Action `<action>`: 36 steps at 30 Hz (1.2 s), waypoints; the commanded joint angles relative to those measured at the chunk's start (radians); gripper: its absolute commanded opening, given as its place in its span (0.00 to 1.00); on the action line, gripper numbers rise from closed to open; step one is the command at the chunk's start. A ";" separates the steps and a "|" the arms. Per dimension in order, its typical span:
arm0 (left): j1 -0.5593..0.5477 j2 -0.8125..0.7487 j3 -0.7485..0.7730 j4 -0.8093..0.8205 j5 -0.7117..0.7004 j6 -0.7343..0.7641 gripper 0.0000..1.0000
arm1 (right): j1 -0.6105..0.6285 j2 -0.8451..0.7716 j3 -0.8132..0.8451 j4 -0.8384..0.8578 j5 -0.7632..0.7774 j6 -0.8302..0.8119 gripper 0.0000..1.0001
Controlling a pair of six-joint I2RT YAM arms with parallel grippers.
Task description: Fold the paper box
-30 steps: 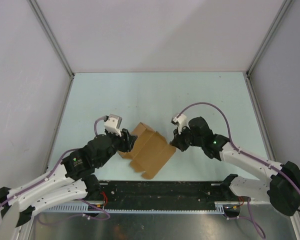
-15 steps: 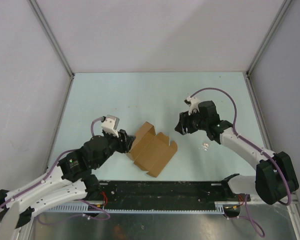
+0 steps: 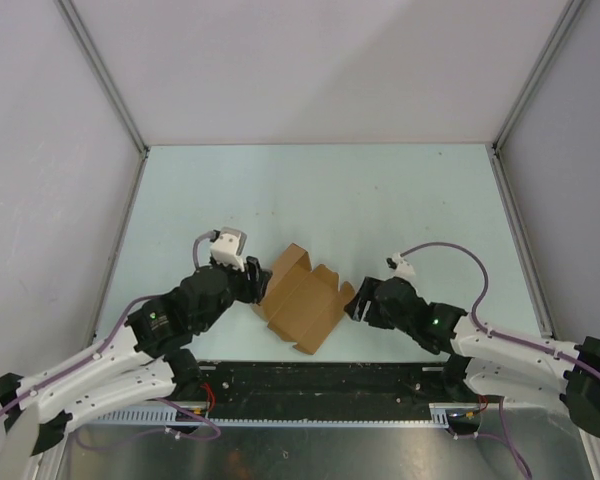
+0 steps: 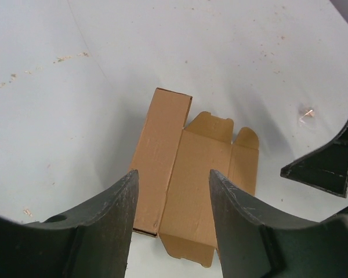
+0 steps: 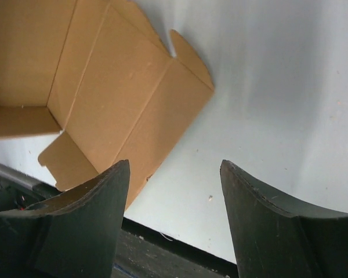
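— Where does the fold stand?

— Early, by my reading. The table (image 3: 380, 200) carries the box (image 3: 302, 298) near its front edge, between my two arms. It lies opened out. One long panel on the left looks raised along its crease, while the other panels and the end tabs lie spread. No side is closed and no tab is tucked, so nearly all the folding is left.

— And your tools?

— Both stand open and hold nothing. The left tool (image 4: 173, 174) hangs over the box's left end, and the raised panel shows between its fingers. The right tool (image 5: 174, 165) sits low just beside the right edge, near a rounded tab.

— Anything you can't read?

— Whether either tool touches the cardboard, since from above the arms cover those edges. Both wrist views cut off part of the box. A tiny shiny scrap (image 4: 305, 114) lies on the table near the box, and I cannot tell what it is.
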 commanded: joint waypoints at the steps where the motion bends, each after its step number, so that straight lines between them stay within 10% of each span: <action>1: 0.018 0.035 0.021 0.015 -0.002 0.009 0.57 | 0.038 0.007 -0.030 0.018 0.138 0.217 0.69; 17: 0.021 0.268 0.036 0.119 0.164 0.125 0.59 | -0.073 0.103 -0.245 0.362 0.004 0.288 0.69; 36: -0.055 0.483 0.073 0.121 0.041 0.110 0.41 | -0.117 -0.187 -0.308 0.171 0.035 0.260 0.68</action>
